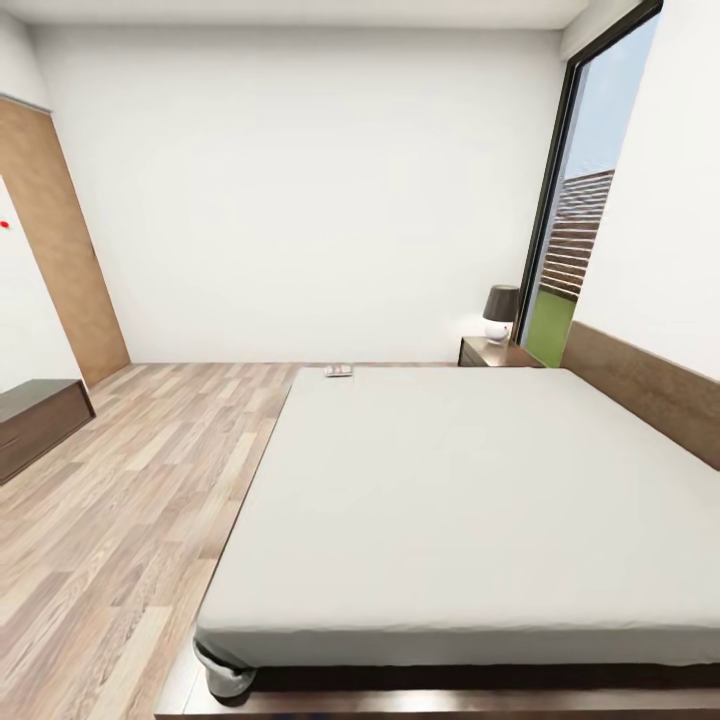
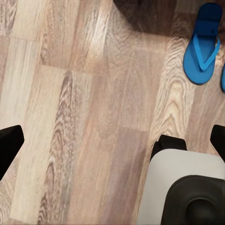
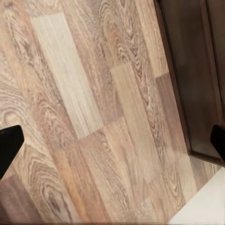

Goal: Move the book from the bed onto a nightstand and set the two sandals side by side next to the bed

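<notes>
Standing at bed [image 1: 470, 500] side; book [image 1: 338, 370] lies at far left mattress corner, nightstand [image 1: 490, 352] beyond. Sandal [image 2: 202, 44] on floor ahead of left gripper [image 2: 112, 140]. Both grippers spread wide, empty.

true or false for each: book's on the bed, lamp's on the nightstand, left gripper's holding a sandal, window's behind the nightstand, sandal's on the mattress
1. The book lies on the bed, at its far corner. True.
2. A lamp stands on the nightstand. True.
3. The left gripper holds a sandal. False: its fingers are spread with only floor between them.
4. The window is behind the nightstand. True.
5. The sandal lies on the mattress. False: it lies on the wood floor.
</notes>
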Available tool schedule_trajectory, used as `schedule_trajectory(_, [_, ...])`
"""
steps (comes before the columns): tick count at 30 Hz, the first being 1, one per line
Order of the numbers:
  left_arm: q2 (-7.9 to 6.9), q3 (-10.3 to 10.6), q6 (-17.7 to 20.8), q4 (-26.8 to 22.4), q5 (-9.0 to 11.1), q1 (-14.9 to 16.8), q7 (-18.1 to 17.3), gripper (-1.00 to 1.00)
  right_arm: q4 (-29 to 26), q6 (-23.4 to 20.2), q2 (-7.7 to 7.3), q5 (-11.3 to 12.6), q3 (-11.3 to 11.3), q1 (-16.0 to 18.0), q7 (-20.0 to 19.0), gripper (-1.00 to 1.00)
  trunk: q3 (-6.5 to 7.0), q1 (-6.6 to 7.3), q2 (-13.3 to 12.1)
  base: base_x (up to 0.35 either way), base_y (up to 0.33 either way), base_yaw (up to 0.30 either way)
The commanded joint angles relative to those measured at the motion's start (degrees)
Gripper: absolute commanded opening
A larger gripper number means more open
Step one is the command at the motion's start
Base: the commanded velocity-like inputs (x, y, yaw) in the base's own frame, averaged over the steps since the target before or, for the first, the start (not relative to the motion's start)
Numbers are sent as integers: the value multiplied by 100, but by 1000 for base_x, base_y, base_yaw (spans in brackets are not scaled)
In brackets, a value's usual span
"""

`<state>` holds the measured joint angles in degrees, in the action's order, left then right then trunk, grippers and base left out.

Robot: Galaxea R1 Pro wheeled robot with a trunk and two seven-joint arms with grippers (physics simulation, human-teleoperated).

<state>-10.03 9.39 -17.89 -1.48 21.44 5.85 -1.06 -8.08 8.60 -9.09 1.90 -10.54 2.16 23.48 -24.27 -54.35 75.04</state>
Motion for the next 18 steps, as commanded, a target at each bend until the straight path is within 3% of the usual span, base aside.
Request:
schedule_trajectory(1, [0, 48, -18, 5, 59, 4, -3, 100, 15, 37, 23, 32, -31, 4, -6, 100, 13, 23, -38, 0, 0, 0])
schedule_trajectory(8, [0, 46, -20, 7, 56, 4, 14, 100, 135, 25, 182, 55, -48, 4, -8, 100, 138, 177, -319, 0, 0, 0])
schedule_trajectory(18, [6, 70, -21, 6, 49, 4, 24, 100, 563, 20, 563, 67, -55, 4, -10, 100, 318, 396, -720, 0, 0, 0])
